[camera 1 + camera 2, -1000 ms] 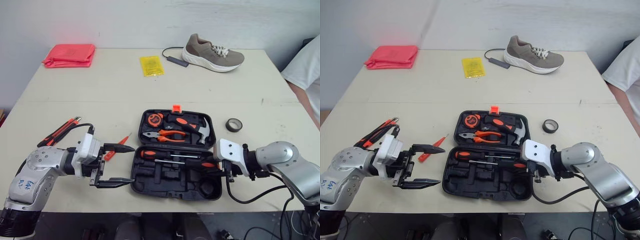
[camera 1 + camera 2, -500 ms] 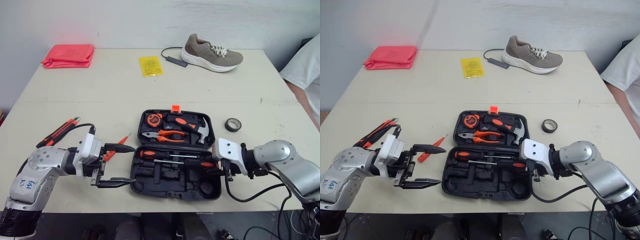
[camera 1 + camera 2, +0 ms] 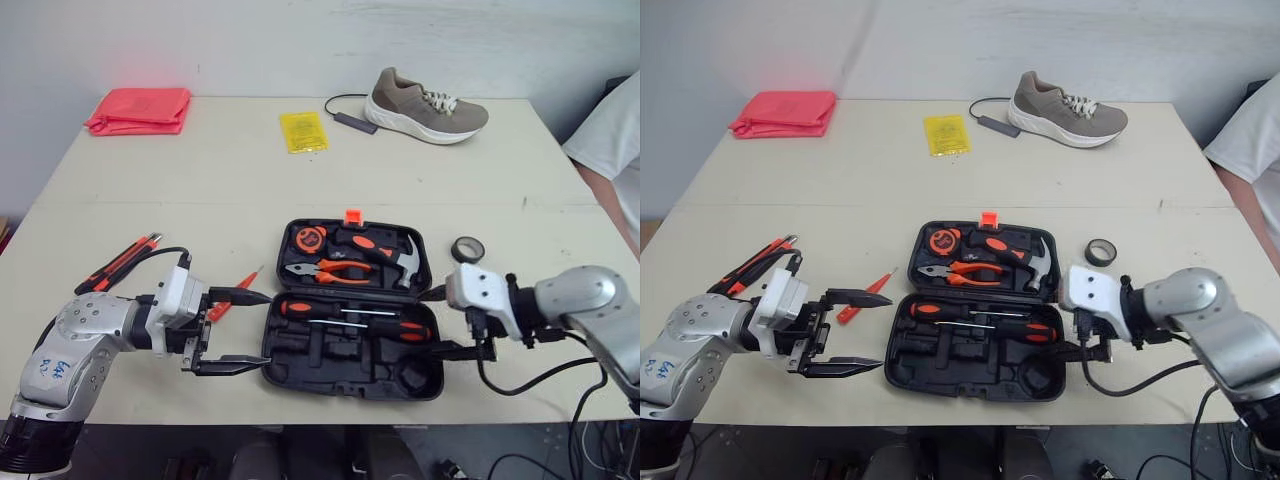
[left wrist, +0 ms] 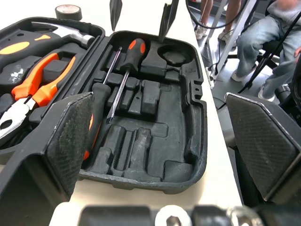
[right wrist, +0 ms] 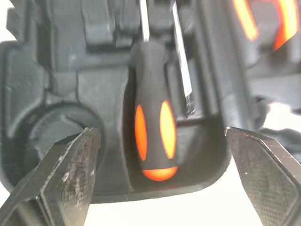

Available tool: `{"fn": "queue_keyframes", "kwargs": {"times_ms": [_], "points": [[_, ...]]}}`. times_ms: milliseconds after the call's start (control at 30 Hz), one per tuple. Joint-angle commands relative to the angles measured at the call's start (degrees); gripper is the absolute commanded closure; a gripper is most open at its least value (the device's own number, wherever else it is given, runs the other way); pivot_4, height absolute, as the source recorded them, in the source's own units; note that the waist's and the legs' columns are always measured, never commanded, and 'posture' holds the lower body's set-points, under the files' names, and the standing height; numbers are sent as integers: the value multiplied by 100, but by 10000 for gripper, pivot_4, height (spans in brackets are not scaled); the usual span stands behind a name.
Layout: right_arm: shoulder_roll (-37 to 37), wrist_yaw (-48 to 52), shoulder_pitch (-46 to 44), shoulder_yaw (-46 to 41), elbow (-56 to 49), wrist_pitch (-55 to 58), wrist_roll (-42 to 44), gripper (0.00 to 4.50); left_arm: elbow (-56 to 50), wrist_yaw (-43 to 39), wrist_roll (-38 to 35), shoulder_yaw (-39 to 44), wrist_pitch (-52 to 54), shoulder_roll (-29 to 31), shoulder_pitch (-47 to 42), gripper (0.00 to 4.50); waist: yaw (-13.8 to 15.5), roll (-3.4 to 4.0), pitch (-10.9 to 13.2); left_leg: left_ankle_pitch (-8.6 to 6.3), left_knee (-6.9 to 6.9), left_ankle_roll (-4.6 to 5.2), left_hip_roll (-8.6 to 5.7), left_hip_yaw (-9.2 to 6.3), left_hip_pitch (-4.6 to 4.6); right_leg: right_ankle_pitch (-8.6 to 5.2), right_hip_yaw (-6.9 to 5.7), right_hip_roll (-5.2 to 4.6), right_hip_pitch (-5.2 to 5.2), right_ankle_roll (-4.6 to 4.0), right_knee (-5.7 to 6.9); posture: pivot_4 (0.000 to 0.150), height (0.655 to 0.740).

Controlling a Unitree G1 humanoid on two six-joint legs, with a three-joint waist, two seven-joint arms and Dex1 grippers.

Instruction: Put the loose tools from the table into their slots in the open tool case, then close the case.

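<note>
The black tool case [image 3: 300, 352] lies open at the table's front middle. Its far half holds a tape measure, pliers [image 3: 335, 269] and a hammer [image 3: 402, 260]. Two orange-and-black screwdrivers [image 3: 355, 318] lie in the near half. My right gripper [image 3: 441, 322] stands open at the case's right end, its fingers either side of a screwdriver handle [image 5: 151, 136] that rests in its slot. My left gripper [image 3: 238, 328] is open and empty just left of the case. A small red screwdriver [image 3: 248, 280] lies beside its far finger, and an orange-and-black tool [image 3: 118, 263] lies farther left.
A black tape roll [image 3: 467, 249] sits right of the case. Along the far side are a red cloth [image 3: 139, 109], a yellow packet [image 3: 303, 131], and a shoe [image 3: 425, 105] with a black cable. A person's sleeve [image 3: 612, 130] shows at the right edge.
My right gripper has opened, let go of the screwdriver handle now lying in its slot, and drawn back a little to the right. The left arm has stayed put.
</note>
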Motion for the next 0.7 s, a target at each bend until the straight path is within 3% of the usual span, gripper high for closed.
{"fn": "queue_keyframes", "kwargs": {"times_ms": [33,100,200,267,400,433,700], "points": [[258,84,227,-509,-180,-302,471,624,-89,-5,21,42,-64,7,-22,0,1,0,0,0,0,0,0,0,1,0,0,0,1,0,-1,1500,7400],[634,-8,359,-644,-238,-497,709,624,-59,-8,50,25,-106,-15,-40,0,2,-1,-1,0,0,0,0,-1,1,0,0,2,2,0,-1,1500,7400],[1306,-261,500,-559,-357,-629,941,8591,-34,-24,95,-33,-156,-59,-63,0,-5,-4,-3,0,1,-1,-2,0,1,0,1,7,3,0,2,1500,7400],[1548,-343,570,-376,-250,-866,705,17573,-16,-35,123,-72,-177,-91,-103,0,-1,-4,-2,0,1,-2,-1,2,1,0,4,7,0,0,7,1500,7400],[1922,-432,643,17,376,-1644,34,39923,44,-57,165,-135,-228,-130,-189,0,2,-6,-4,0,6,-1,-7,3,1,0,2,7,1,0,7,1500,7400],[1945,-419,620,97,530,-1837,-132,43139,55,-66,172,-143,-236,-130,-200,0,5,-5,-4,0,6,-1,-9,3,1,0,2,6,1,0,8,1500,7400],[2249,-556,497,425,1378,-2374,-672,44668,80,-83,201,-132,-257,-114,-205,0,-5,-5,-4,0,6,-2,-10,5,2,0,3,11,0,0,11,1500,7400]]}}
